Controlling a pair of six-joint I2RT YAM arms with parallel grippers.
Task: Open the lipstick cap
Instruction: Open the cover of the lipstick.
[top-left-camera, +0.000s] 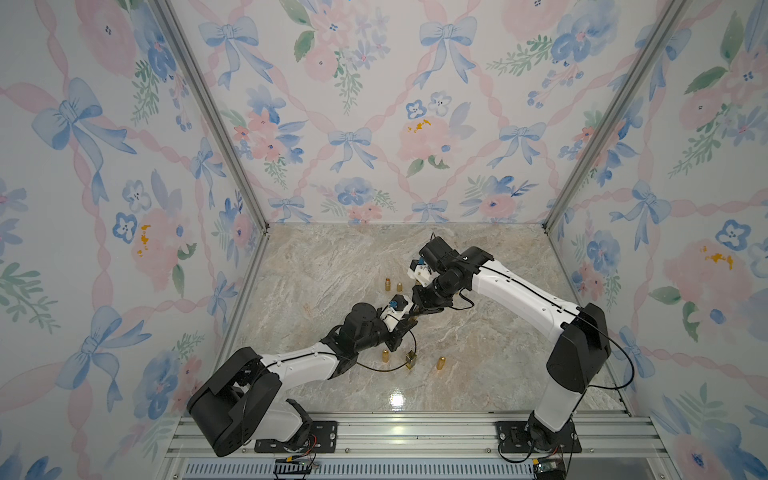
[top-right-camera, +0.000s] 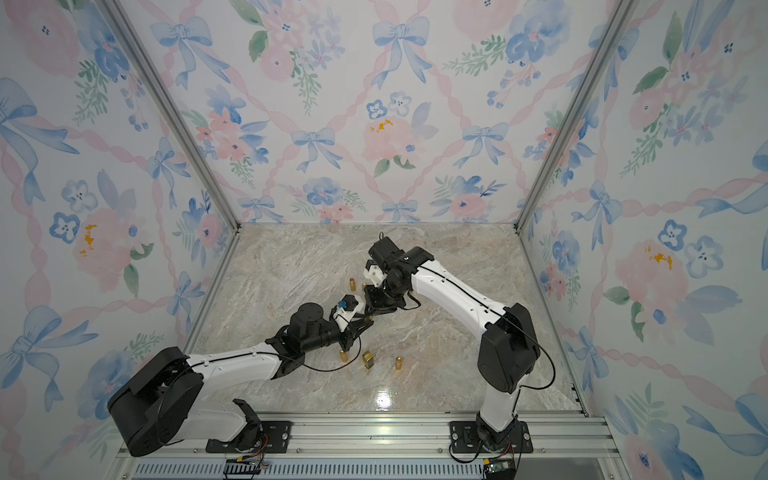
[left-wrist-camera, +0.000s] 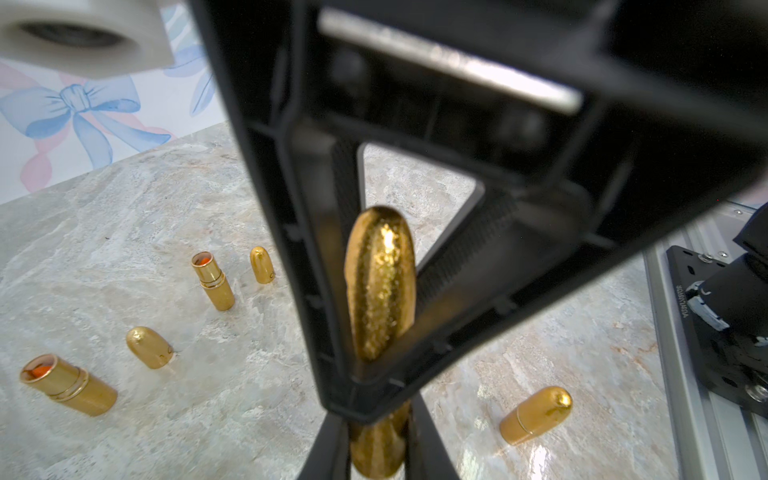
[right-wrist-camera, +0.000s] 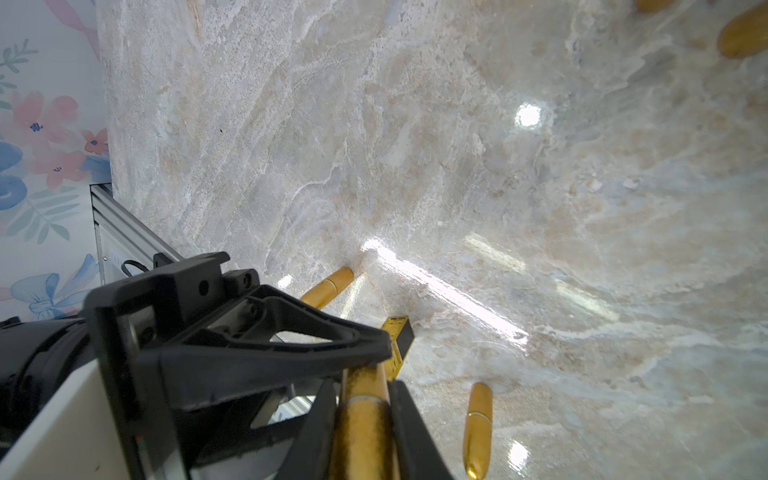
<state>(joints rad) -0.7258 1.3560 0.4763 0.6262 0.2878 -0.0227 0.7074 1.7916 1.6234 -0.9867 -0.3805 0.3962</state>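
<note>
Both arms meet over the middle of the surface (top-left-camera: 478, 374). The lipstick (left-wrist-camera: 380, 282) is held between them, clear of the marble.

Left end effector (left-wrist-camera: 376, 440): clamped tight on the base end of the lipstick, with a finger pressed on each side of the gold tube.

Right end effector (right-wrist-camera: 365, 424): its fingers (right-wrist-camera: 409, 440) flank the tube and are opening, so it is letting go. In the left wrist view its jaws are around the domed cap end. The tips of the two end effectors are nearly touching (the right one fills most of the left wrist view).

Cap state: the tube reads as one gold piece, with no gap in either wrist view. The join is partly hidden behind the right fingertips, so whether the cap is seated can't be told.

Loose items on the surface, all well apart from the held lipstick:
- Left wrist view: an open base (left-wrist-camera: 212, 282) with orange showing, and a cap (left-wrist-camera: 262, 266) just beside it.
- Same view: a second open base (left-wrist-camera: 66, 384), also showing orange, with a second cap (left-wrist-camera: 149, 347) near it.
- Same view: a closed lipstick (left-wrist-camera: 536, 415) stands alone near the front rail.
- Right wrist view: a square tube (right-wrist-camera: 401, 340), gold with a dark open end. Both top views place it toward the front edge, between two round gold pieces.
- Both top views: two small gold pieces stand close together on the back-edge side of the meeting point.
</note>
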